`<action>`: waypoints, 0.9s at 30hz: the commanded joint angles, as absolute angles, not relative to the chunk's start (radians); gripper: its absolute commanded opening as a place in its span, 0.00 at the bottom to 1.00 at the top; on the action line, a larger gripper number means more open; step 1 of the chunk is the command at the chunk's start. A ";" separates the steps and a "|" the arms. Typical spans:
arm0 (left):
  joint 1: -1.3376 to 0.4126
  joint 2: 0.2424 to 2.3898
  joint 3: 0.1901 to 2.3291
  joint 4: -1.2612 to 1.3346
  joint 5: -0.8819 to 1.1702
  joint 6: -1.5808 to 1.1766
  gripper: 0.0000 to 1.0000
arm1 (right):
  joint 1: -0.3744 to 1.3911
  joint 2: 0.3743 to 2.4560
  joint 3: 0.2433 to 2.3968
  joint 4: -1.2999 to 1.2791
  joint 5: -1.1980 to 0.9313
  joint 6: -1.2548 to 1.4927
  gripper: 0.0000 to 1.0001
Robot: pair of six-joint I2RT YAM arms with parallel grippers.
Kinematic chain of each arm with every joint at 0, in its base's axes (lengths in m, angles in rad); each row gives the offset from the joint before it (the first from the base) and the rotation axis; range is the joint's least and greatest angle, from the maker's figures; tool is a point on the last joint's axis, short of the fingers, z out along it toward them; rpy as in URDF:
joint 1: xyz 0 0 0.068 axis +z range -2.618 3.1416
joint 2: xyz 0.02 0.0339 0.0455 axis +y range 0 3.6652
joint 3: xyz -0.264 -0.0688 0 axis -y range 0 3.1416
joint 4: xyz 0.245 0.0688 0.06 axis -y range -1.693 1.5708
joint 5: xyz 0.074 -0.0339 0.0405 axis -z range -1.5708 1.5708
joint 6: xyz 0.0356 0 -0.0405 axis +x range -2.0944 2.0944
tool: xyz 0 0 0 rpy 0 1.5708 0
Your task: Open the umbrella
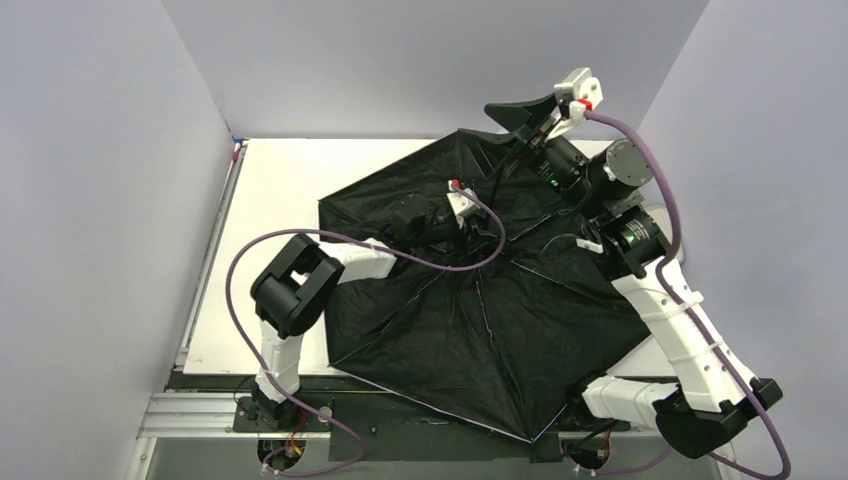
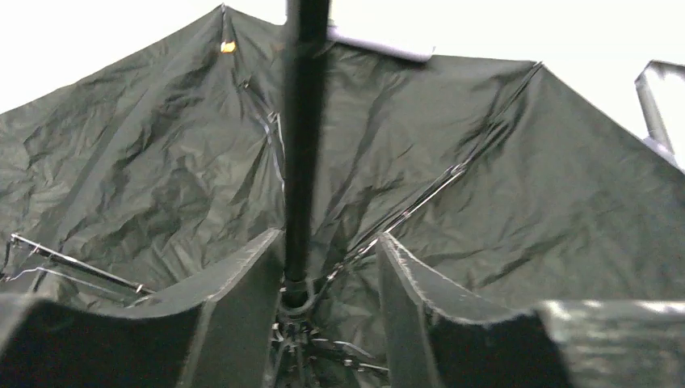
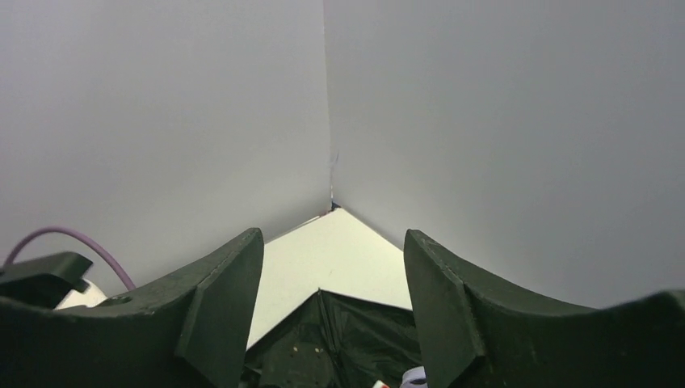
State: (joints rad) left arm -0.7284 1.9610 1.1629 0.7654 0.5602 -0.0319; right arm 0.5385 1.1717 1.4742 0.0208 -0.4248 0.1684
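Note:
The umbrella lies spread open on the table with its black lining up, and its near edge hangs past the table's front edge. My left gripper reaches into the canopy by the hub. In the left wrist view it is open, with the thin black shaft between the fingers close to the left one and a wide gap to the right one. A pale lavender piece shows at the shaft's far end. My right gripper is raised above the canopy's far right edge; in its wrist view it is open and empty.
The white table shows bare on the left and far side of the canopy. Grey walls enclose the table on the left, back and right. The right arm's elbow sits out past the table's front right corner, close to the right wall.

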 commanded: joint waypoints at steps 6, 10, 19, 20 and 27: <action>-0.732 2.096 1.268 0.849 0.480 0.023 0.23 | 0.530 1.155 1.657 -0.068 -0.345 0.163 0.69; -0.721 2.092 1.259 0.826 0.450 0.053 0.02 | 0.517 1.159 1.691 -0.077 -0.312 0.169 0.73; -0.593 1.866 1.132 0.671 0.477 0.239 0.00 | 0.484 1.186 1.772 -0.068 -0.226 0.225 0.76; -0.570 1.817 1.121 0.616 0.484 0.273 0.00 | 0.480 1.187 1.774 -0.069 -0.215 0.227 0.76; -0.498 1.612 1.105 0.382 0.498 0.682 0.00 | 0.450 1.194 1.740 -0.139 -0.194 0.237 0.76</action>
State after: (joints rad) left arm -0.5076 1.7573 1.0946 0.4736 0.4755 0.3737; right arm 0.4694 1.1847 1.7432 -0.0956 -0.2218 0.2173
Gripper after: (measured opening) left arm 0.089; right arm 0.762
